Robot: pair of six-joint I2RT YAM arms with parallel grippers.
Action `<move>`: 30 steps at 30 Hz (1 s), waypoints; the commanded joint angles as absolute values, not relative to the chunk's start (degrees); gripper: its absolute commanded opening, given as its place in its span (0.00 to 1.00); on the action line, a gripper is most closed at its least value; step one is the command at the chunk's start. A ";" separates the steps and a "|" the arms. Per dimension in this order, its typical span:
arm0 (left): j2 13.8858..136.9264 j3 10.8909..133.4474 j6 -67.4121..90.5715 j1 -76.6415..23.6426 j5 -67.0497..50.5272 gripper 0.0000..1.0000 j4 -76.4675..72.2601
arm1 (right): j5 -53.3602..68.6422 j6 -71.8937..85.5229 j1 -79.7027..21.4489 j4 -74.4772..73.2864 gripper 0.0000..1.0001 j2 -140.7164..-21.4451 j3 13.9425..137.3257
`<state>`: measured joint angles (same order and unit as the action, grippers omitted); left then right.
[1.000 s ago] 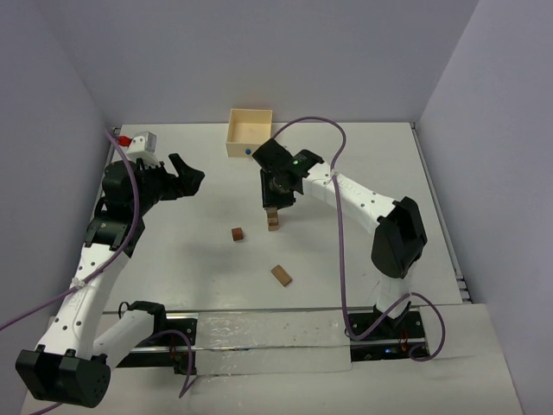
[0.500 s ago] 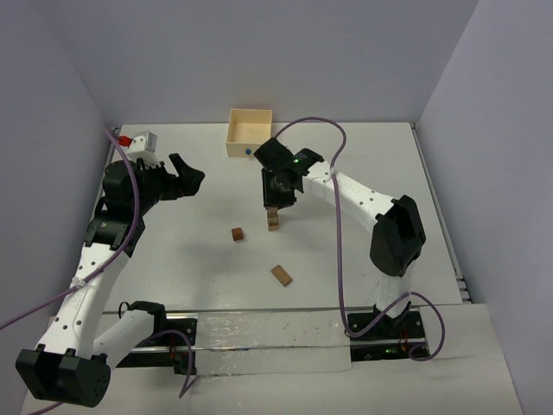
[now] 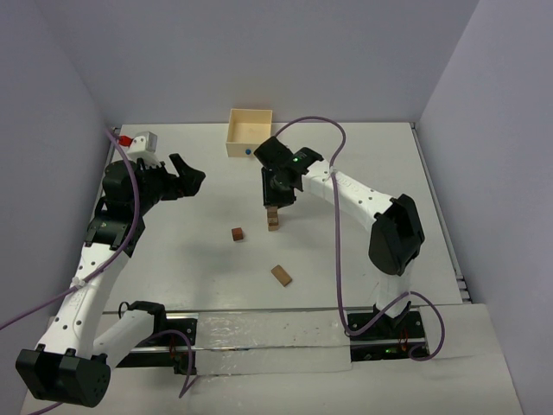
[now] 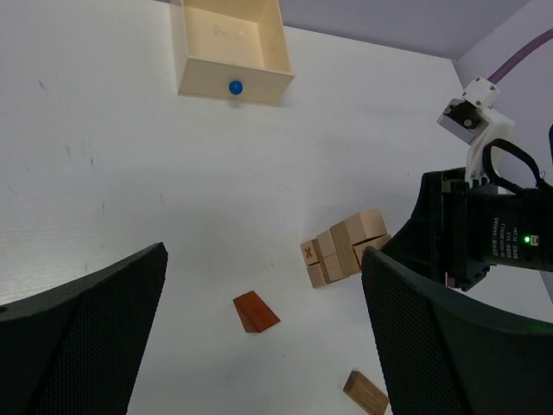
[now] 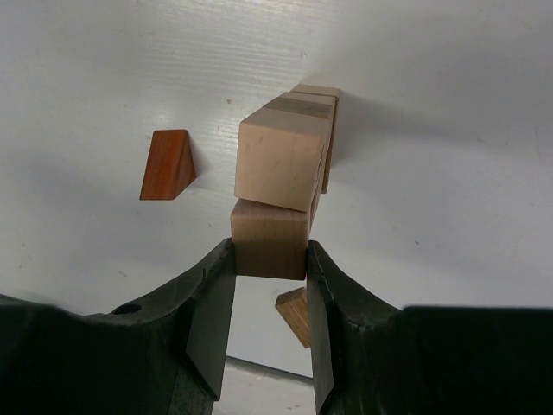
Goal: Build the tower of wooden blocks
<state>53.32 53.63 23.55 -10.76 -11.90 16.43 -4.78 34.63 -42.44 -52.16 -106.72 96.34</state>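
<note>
Centrally on the bench (image 3: pixel 190 259), our right claw (image 5: pixel 268 259) pinches the topmost tan block (image 5: pixel 270 246) of the tower (image 4: pixel 344 251). Our left claw (image 3: pixel 192 177) hangs wide open, empty, well apart.

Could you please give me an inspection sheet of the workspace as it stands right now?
Surface: white table, faint marks only.
Job's things: tower standing mid-table; reddish block and tan brick lying loose nearby.
Clutter: pale box with a blue dot at the far edge; red thing, far left corner.
Tools: right tool shut on the top block of the tower; left tool open, holding nothing.
Cables: purple cables, one trailing from each arm.
Surroundings: plain walls on three sides.
</note>
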 commanded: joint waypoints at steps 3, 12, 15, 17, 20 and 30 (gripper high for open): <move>53.45 55.99 23.55 -10.46 -12.92 0.99 13.89 | -4.75 34.33 -41.78 -52.21 0.35 -108.07 99.37; 53.70 56.25 23.47 -10.46 -12.92 0.99 13.88 | -4.75 34.45 -41.40 -52.29 0.43 -108.46 99.40; 53.77 56.16 23.55 -10.46 -13.01 0.99 13.62 | -4.63 34.45 -41.40 -52.38 0.46 -108.46 99.32; 53.70 56.13 23.55 -10.46 -13.01 0.99 13.59 | -4.45 34.38 -41.36 -52.38 0.53 -108.42 99.32; 53.79 56.07 23.55 -10.46 -13.06 0.99 13.54 | -4.31 34.28 -41.31 -52.33 0.68 -108.46 99.23; 53.72 55.90 23.22 -10.46 -13.02 0.99 13.54 | -0.45 32.65 -41.66 -51.09 0.98 -105.81 97.88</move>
<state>53.71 53.63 23.51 -10.76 -12.05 16.19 -2.33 33.79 -41.74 -52.10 -108.09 96.84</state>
